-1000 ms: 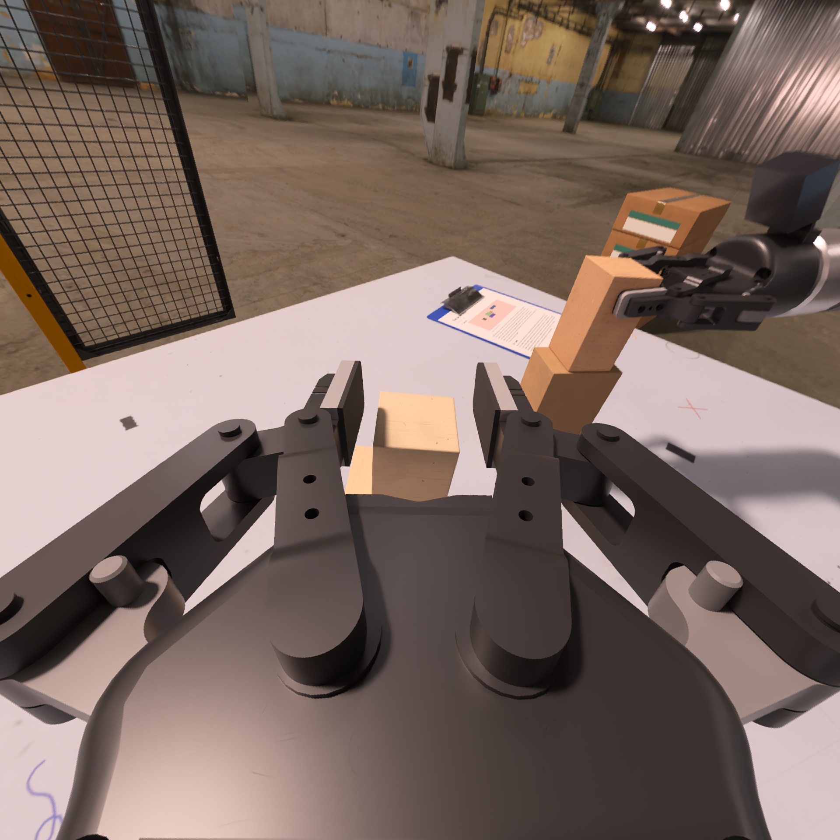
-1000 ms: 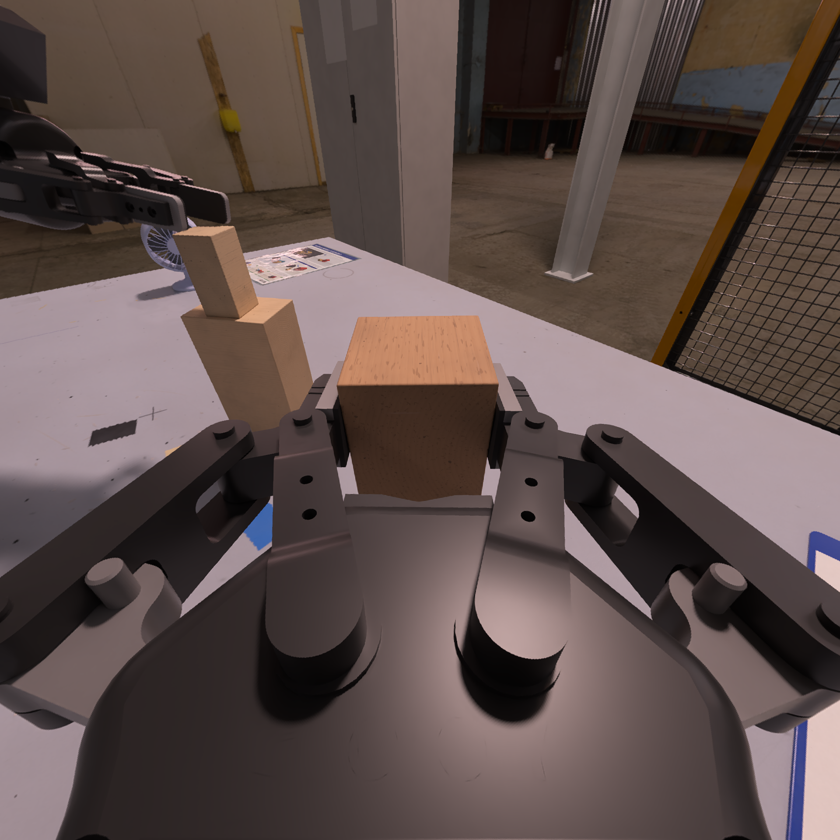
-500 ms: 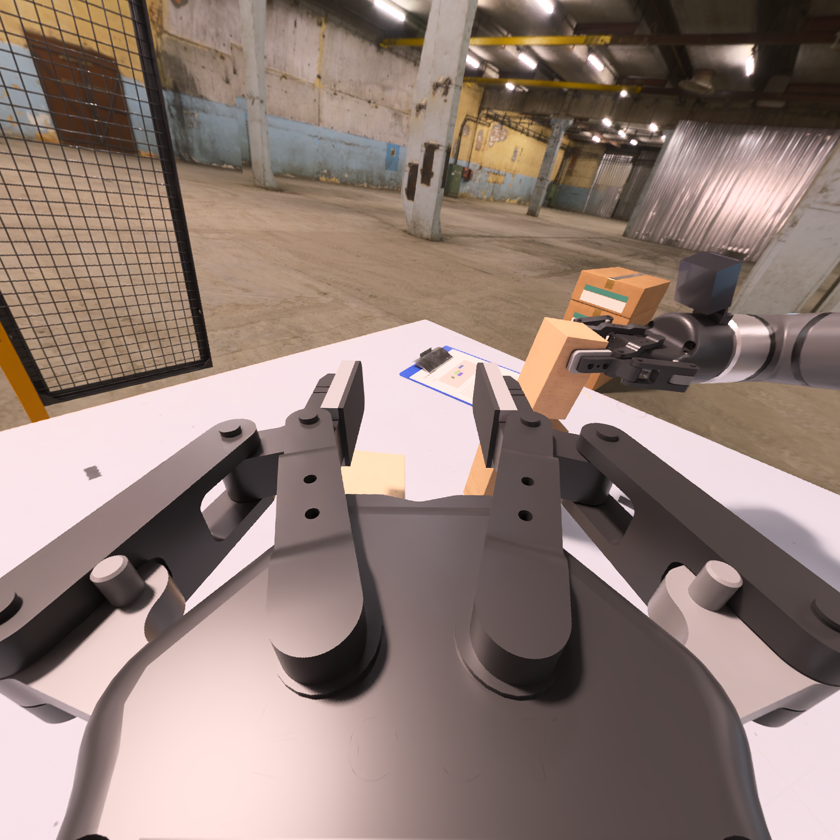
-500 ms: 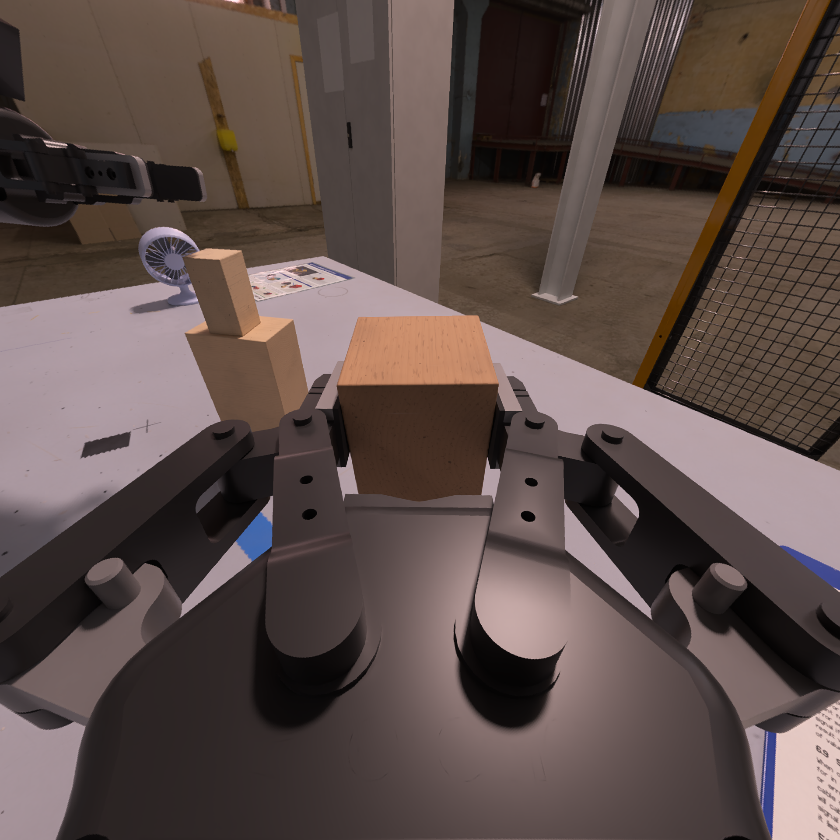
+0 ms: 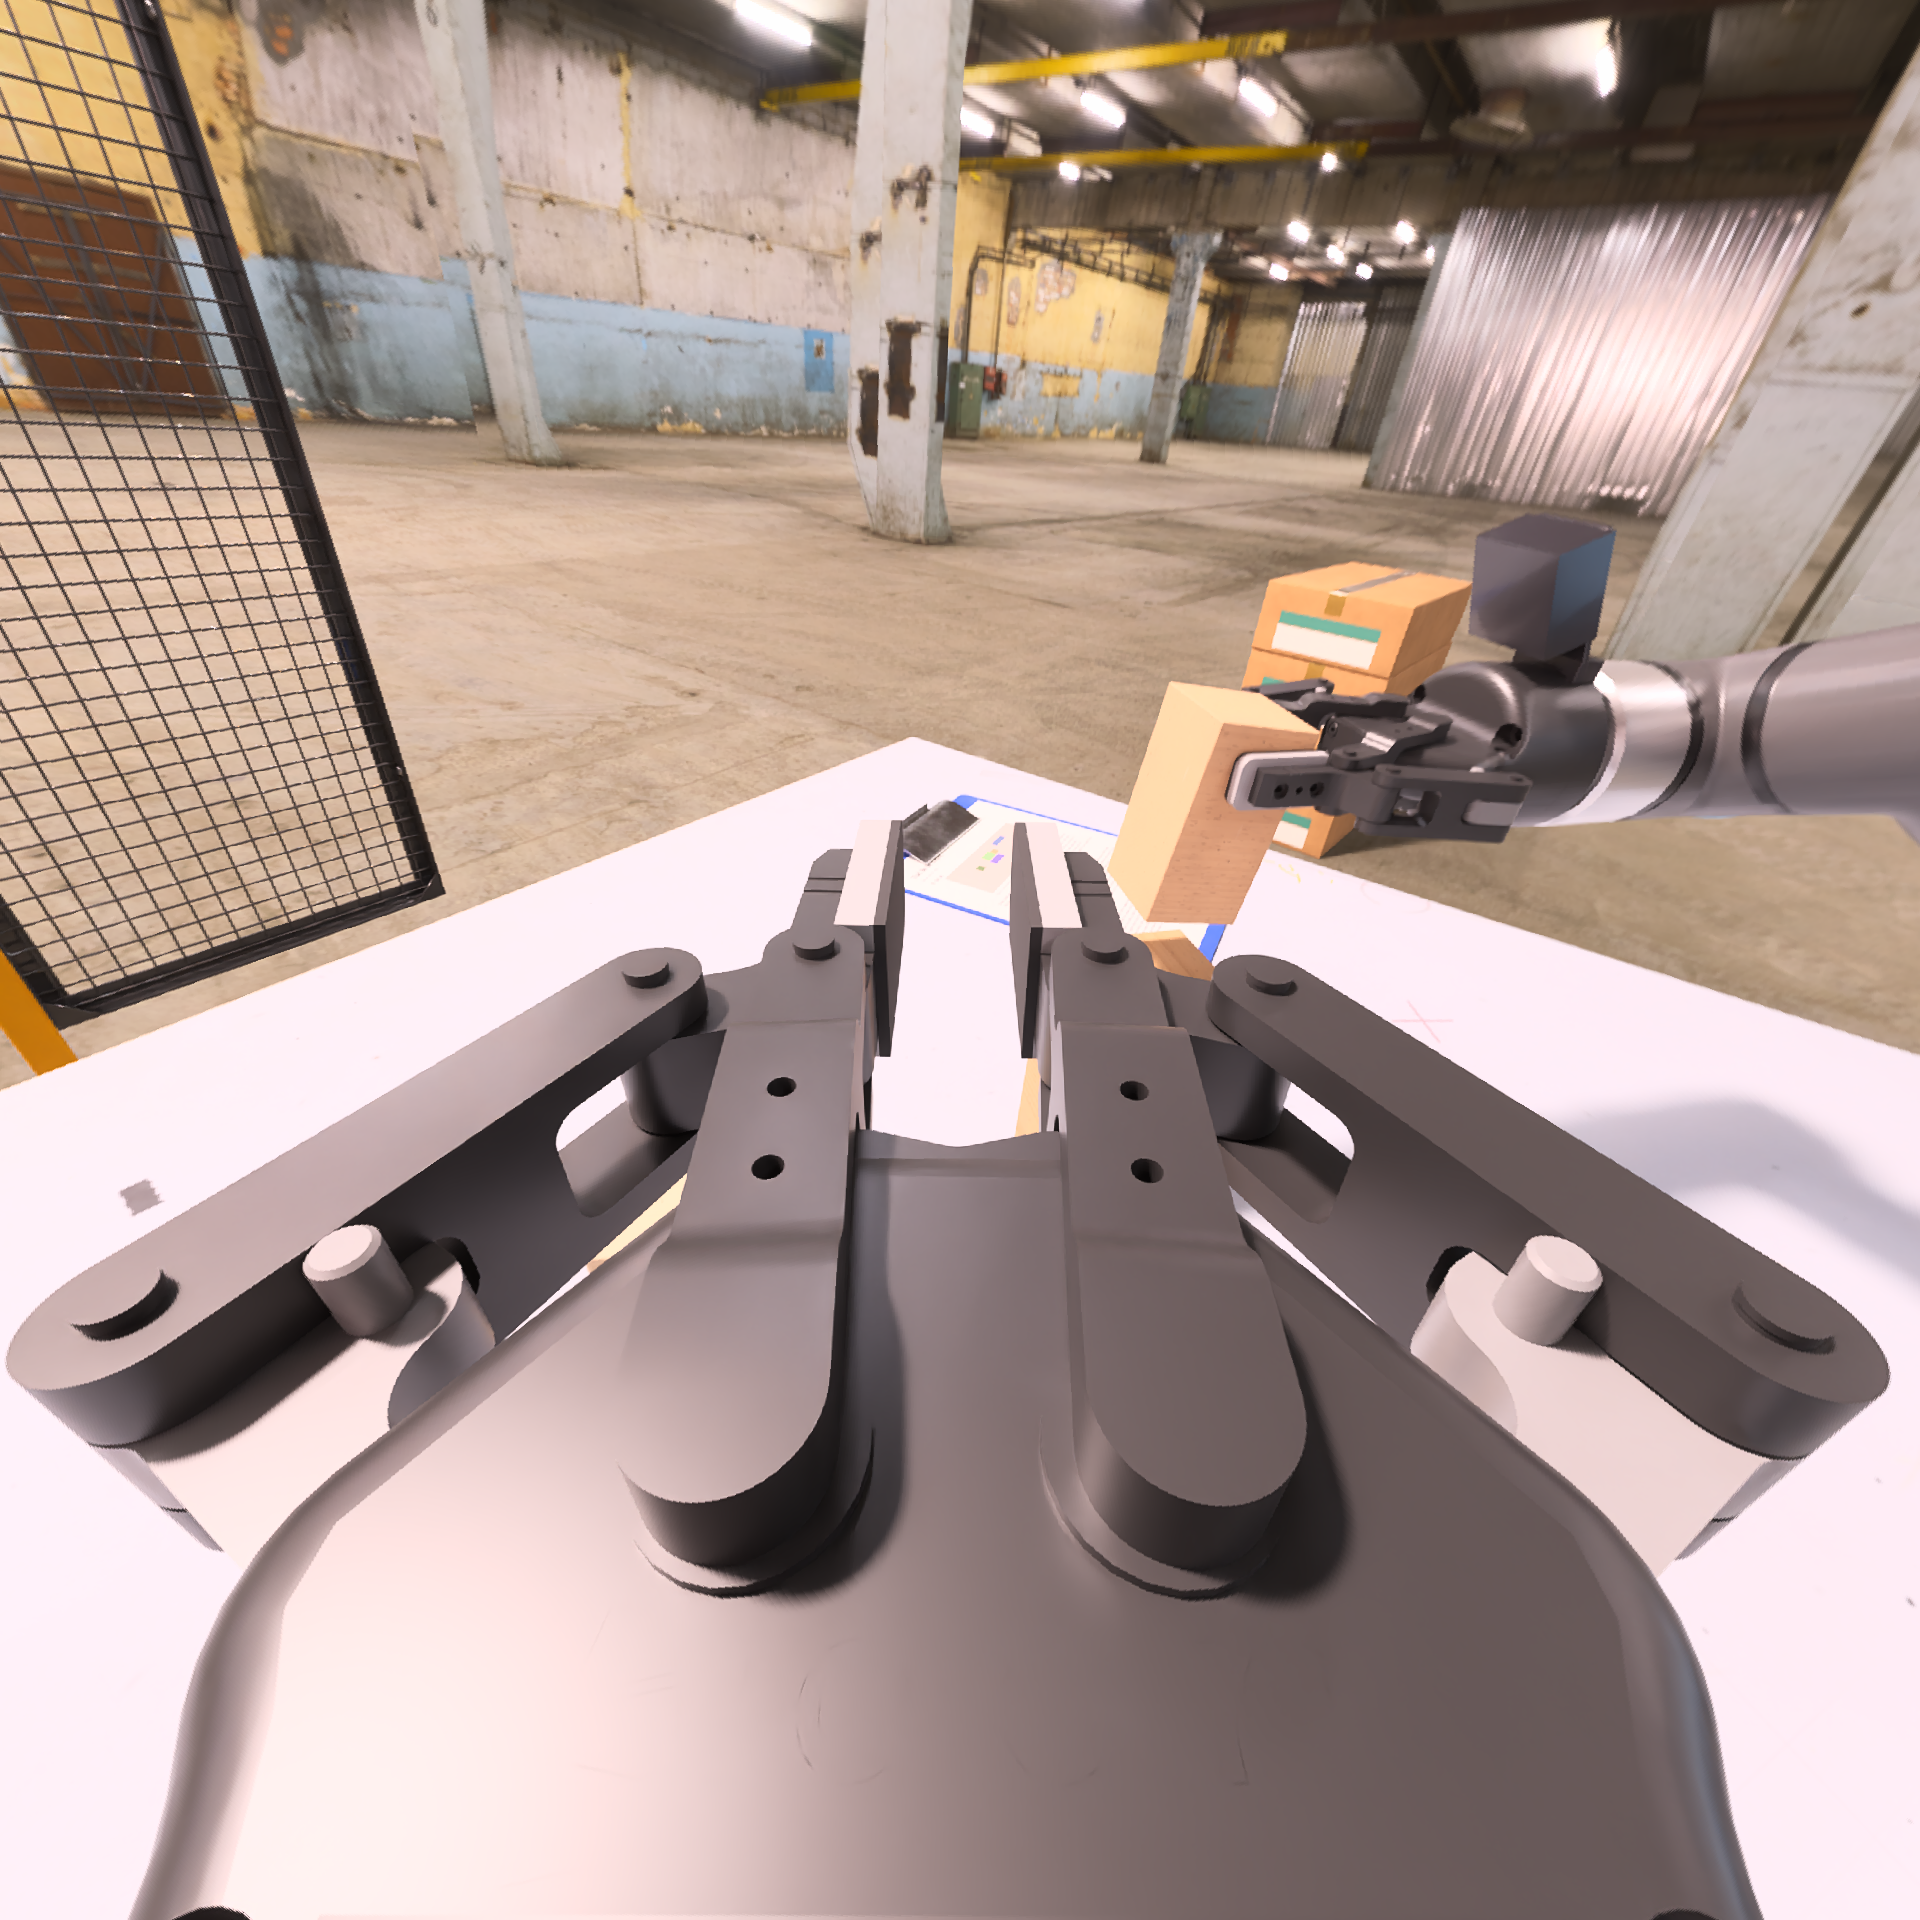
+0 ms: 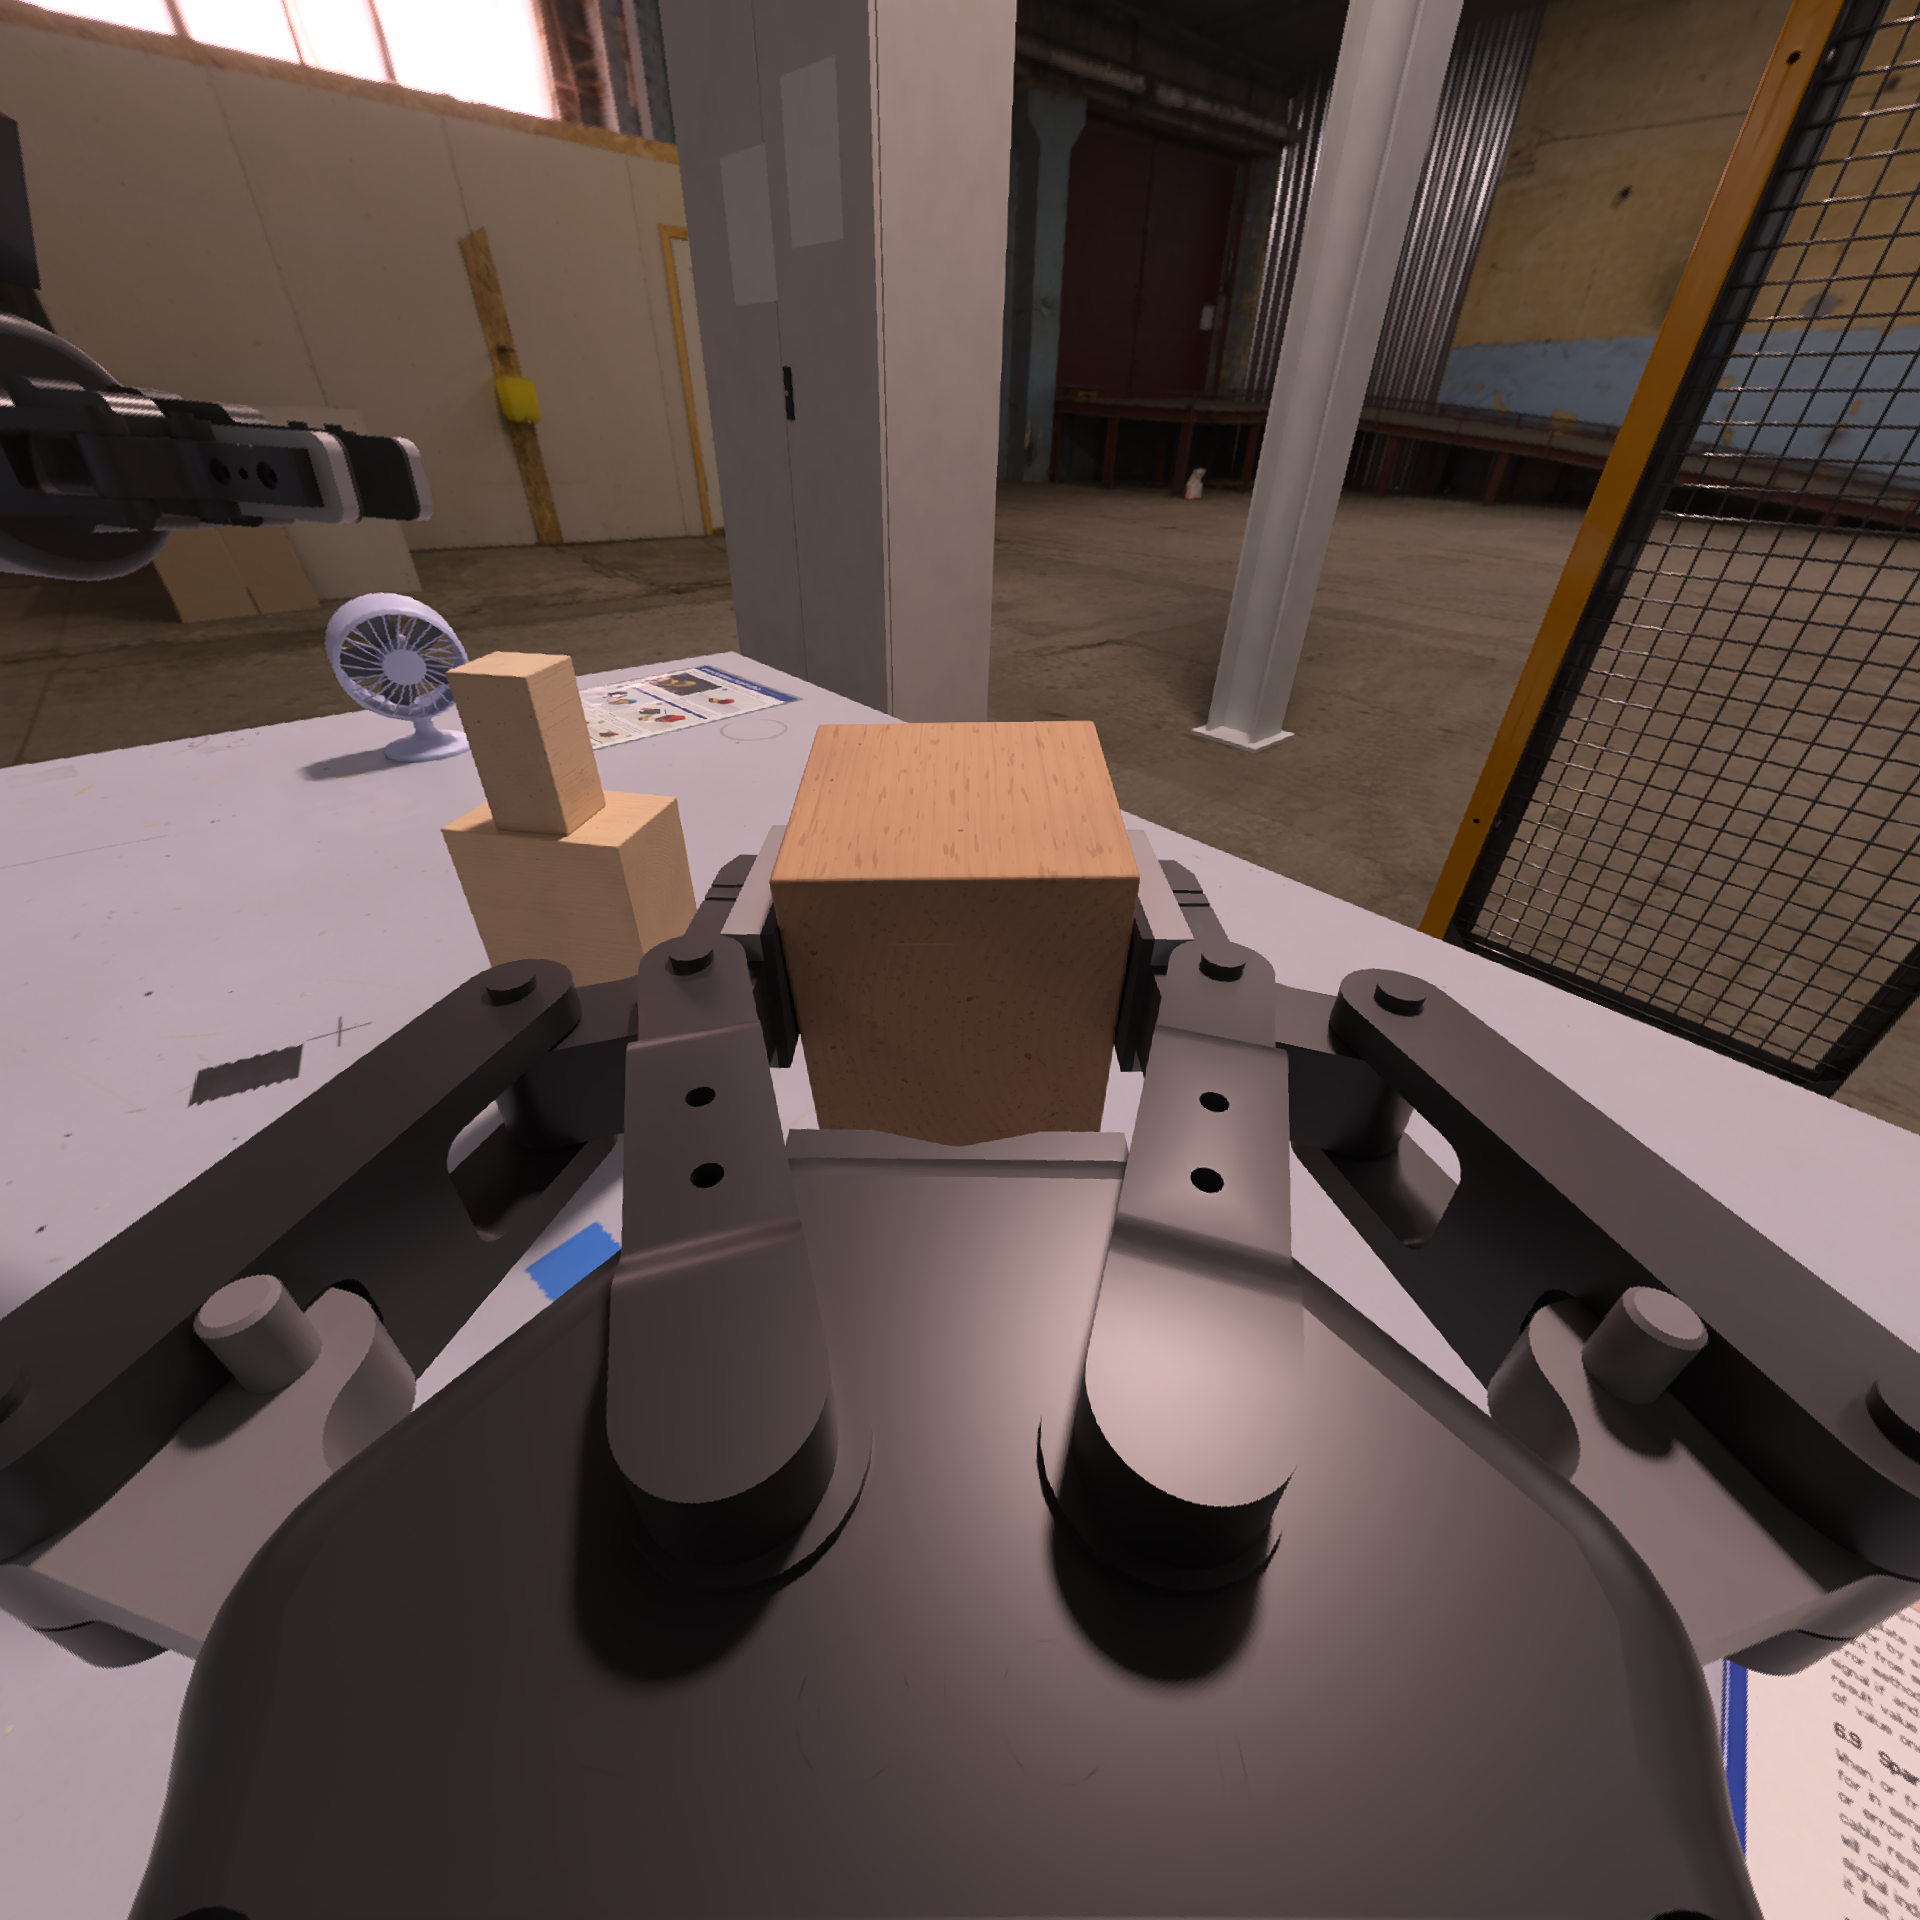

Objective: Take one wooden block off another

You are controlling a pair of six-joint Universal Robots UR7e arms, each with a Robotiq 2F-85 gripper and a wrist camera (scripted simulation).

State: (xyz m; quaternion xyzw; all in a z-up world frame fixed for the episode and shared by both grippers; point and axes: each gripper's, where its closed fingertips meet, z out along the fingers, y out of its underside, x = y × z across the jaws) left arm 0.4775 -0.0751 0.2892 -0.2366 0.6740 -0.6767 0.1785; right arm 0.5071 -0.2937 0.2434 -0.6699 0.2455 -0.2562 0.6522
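Right tool (image 6: 954, 935) clamps a wooden block (image 6: 951, 914) aloft; left tool (image 5: 954, 914) gapes empty.

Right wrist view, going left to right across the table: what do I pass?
Left gripper → small fan → two stacked pale blocks → held wooden block in the right gripper → mesh fence panel.

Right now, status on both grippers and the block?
Right gripper shut on brown block, lifted clear of table. Left gripper open, empty, raised. Pale two-block stack standing beside; nothing in the way.
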